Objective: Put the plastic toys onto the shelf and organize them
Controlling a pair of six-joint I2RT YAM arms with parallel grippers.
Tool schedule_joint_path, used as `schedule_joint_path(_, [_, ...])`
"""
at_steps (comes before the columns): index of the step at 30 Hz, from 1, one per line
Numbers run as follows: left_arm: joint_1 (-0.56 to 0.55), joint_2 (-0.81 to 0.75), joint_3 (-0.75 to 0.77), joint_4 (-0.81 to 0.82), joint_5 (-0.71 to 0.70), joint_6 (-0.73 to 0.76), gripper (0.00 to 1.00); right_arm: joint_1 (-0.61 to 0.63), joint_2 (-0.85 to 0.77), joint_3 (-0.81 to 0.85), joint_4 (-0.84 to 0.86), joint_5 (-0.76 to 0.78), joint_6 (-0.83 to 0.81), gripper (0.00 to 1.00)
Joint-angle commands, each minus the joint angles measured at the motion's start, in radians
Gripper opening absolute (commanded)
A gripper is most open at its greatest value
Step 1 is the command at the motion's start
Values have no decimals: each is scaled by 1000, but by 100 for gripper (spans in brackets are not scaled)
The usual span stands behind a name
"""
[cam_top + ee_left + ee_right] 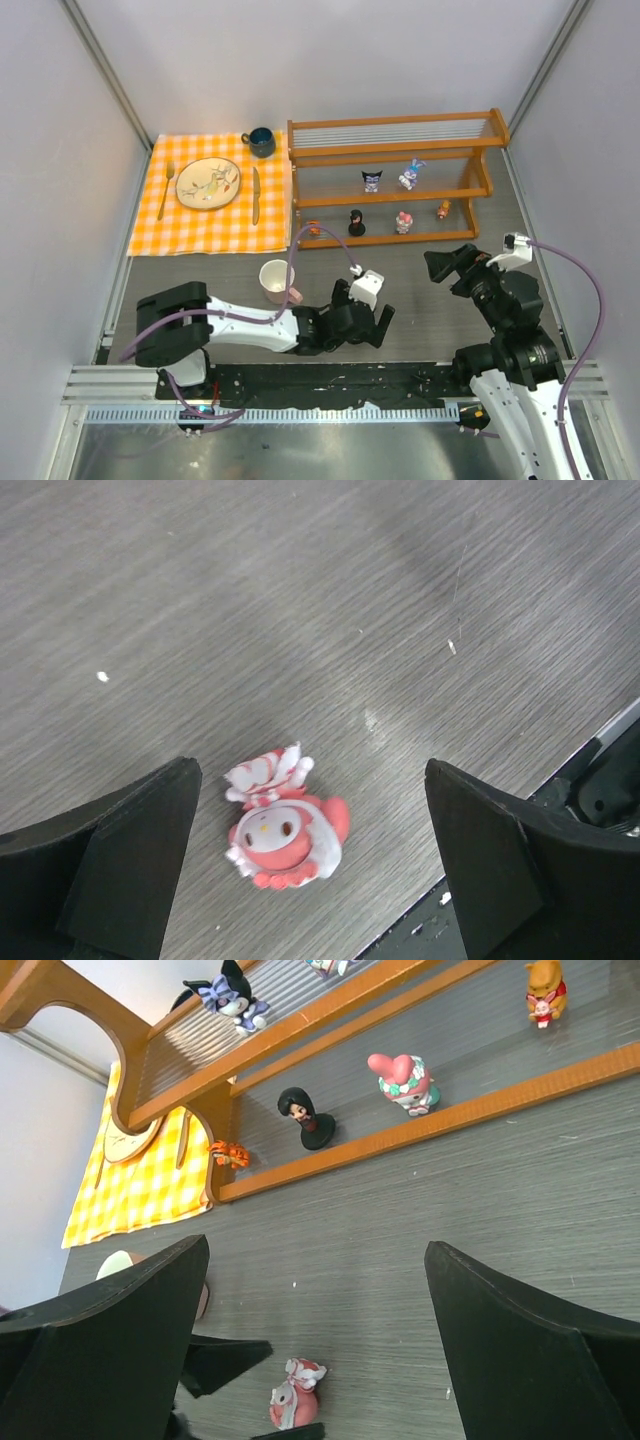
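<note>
Between the wide-apart fingers of our left claw (pixel 310 775), close to the near edge of the worktop, a glossy pink-and-white plastic figurine (pixel 285 835) with a round face and a striped bow lies tipped over. It touches neither finger. We judge it the one toy not yet shelved, as far as we can see. It rests on the grey worktop (pixel 300 600), which is matte and finely streaked like wood grain. Our right claw (pixel 315 1250) hangs wide and empty over the right side, facing the shelf. Near the left claw, to its left, stands a smooth white-and-pink mug (pixel 276 280).

Farther on, toward the far edge, the orange-brown wooden shelf (pixel 400 152) has thin rails under a slatted top. Between its bottom rails are a small orange tiger figure (pixel 228 1153) at the left end, a black-haired figure on a round base (pixel 305 1120), a pink-hooded figure (pixel 405 1082) and a yellow bear (pixel 543 990). On the middle tier stand a black-and-purple figure (pixel 232 998) and a blue-and-white long-eared figure (pixel 411 176). Six shelved, then, so we judge the task mostly done. An orange checked cloth (pixel 180 225) covers the far left corner.
</note>
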Motion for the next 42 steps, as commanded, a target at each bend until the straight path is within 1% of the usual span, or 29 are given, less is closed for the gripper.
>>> schedule_joint_path(1, [-3,-191,-18,-41,-99,6,100,3,5,-22,-2,15,22,96])
schedule_joint_path(3, [-3,-248,-27,-100,-116,-17,100,3,42,-32,-5,-10,31,96])
schedule_joint_path(4, [-3,-304,-39,-117,-124,-28,100,5,62,-35,-4,-23,34,96])
schedule_joint_path(6, [-3,-354,-56,-143,-140,-61,100,2,143,-54,7,-43,52,96])
schedule_joint_path(7, [-1,-374,-73,-147,-150,-77,100,3,174,-67,24,-90,55,97])
schedule_joint_path(10, [-3,-427,-93,-186,-185,-119,99,5,296,-139,145,-191,94,97])
schedule_joint_path(11, [-3,-450,-95,-196,-191,-129,99,5,319,-158,215,-213,98,98])
schedule_joint_path(13, [-3,-475,-101,-217,-205,-141,99,17,382,-195,259,-231,103,98])
schedule_joint_path(15, [-3,-519,-102,-243,-226,-137,99,37,416,-210,299,-239,99,96])
schedule_joint_path(17, [-1,-548,-99,-266,-249,-117,99,84,465,-215,325,-244,86,90])
schedule_joint_path(19, [-1,-593,-99,-291,-291,-100,99,130,520,-216,342,-232,82,83])
schedule_joint_path(20, [-1,-608,-101,-294,-303,-85,99,194,537,-215,367,-209,82,82])
schedule_joint_path(22, [-1,-641,-104,-294,-327,-71,99,271,577,-212,400,-183,85,81])
schedule_joint_path(23, [-1,-650,-105,-297,-334,-61,99,337,617,-207,433,-166,85,80])
schedule_joint_path(26, [-1,-671,-107,-317,-348,-63,99,426,712,-175,470,-106,65,79])
schedule_joint_path(27, [-1,-676,-111,-329,-349,-72,99,474,734,-158,478,-74,56,77])
schedule_joint_path(30, [-1,-691,-127,-343,-343,-93,99,531,827,-121,513,-54,22,69])
schedule_joint_path(34, [-1,-713,-145,-357,-346,-110,98,571,931,-78,536,-20,-20,58])
schedule_joint_path(39, [-1,-734,-164,-360,-351,-114,99,600,1013,-31,492,60,-56,59])
schedule_joint_path(41, [-1,-734,-167,-363,-352,-115,99,614,1039,-22,461,95,-69,63])
schedule_joint_path(42, [-1,-737,-170,-364,-352,-115,99,617,1045,-17,449,106,-72,69])
